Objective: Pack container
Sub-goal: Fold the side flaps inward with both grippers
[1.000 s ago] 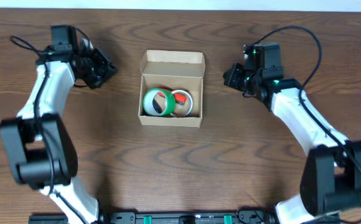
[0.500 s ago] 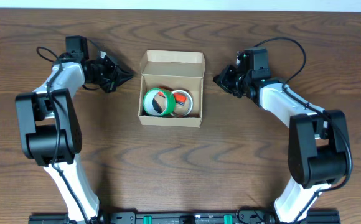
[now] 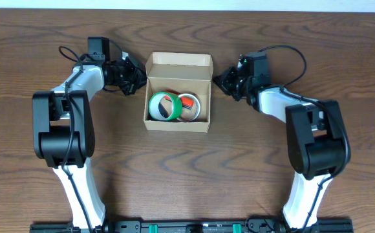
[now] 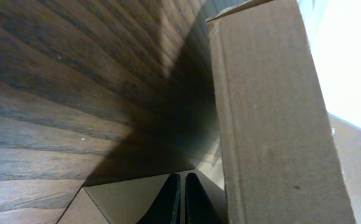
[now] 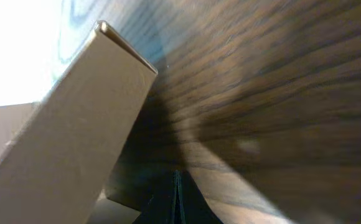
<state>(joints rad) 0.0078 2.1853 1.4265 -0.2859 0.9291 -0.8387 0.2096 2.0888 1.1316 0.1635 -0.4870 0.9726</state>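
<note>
The tan cardboard container (image 3: pixel 152 123) sits open at the table's middle, its hinged lid (image 3: pixel 178 61) standing up at the back. Inside lie a green tape roll (image 3: pixel 163 107) and a white roll with a red object lying in it. My left gripper (image 3: pixel 136 76) is shut, low at the box's upper left corner; its wrist view shows the box wall (image 4: pixel 274 124) close on the right and a tan flap (image 4: pixel 124 199) under the shut fingertips (image 4: pixel 182 198). My right gripper (image 3: pixel 218 81) is shut beside the box's upper right corner; its wrist view shows the wall (image 5: pixel 75 143) close on the left.
Dark wooden table (image 3: pixel 187 168) all round the box. Both arms reach in from the sides, their cables (image 3: pixel 291 52) looping above the wrists. A pale strip runs along the table's far edge (image 3: pixel 187 4).
Both grippers have moved inward along the table toward the box, left one rightward, right one leftward, and now sit right beside its upper corners. The box and rolls have not moved.
</note>
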